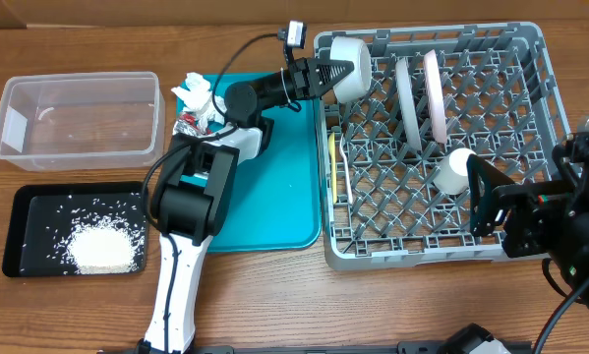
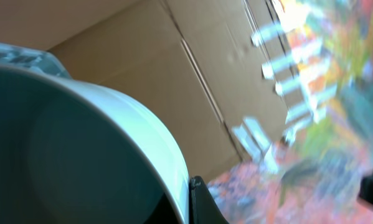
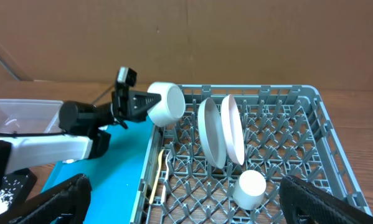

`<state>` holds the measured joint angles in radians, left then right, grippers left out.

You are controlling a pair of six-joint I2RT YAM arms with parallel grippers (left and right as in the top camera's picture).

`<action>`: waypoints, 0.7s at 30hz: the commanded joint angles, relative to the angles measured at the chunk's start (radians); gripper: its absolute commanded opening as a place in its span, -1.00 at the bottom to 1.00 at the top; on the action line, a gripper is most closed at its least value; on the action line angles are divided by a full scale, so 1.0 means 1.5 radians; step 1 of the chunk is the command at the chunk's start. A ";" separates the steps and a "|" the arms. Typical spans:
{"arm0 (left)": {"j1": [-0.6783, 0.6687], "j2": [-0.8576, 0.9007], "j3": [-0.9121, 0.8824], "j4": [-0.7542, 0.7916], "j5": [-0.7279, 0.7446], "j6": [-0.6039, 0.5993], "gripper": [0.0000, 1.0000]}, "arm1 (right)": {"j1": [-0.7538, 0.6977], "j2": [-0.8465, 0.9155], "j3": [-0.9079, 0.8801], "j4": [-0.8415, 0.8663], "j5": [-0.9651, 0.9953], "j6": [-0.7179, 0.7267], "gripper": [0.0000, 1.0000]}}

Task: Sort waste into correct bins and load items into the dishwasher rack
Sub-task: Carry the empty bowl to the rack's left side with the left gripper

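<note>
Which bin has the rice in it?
The shallow black tray: a heap of white rice lies in it, while the clear plastic tub looks empty.

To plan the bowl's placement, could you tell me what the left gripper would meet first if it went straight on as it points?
Likely the nearer upright plate in the rack, struck by the bowl the left gripper holds, though it might pass above.

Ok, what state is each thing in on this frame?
Whitish round bowl: held over grey plastic rack's corner.
Left gripper: shut on bowl.
Right gripper: open.
Two pale round plates: upright in rack.
Small white cup: tilted in rack.
Yellow plastic utensil: lying in rack.
White rice heap: in black tray.
Crumpled tissue, foil wrapper: on teal tray.
Clear plastic tub: nothing seen inside.
</note>
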<state>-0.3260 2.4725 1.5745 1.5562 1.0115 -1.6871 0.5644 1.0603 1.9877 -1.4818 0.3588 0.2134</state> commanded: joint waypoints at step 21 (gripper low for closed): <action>-0.037 0.050 0.006 0.017 -0.097 -0.071 -0.92 | 0.001 -0.002 0.002 0.003 0.007 0.005 1.00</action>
<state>-0.3912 2.5381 1.5757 1.5574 0.8623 -1.8050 0.5644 1.0603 1.9877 -1.4818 0.3588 0.2134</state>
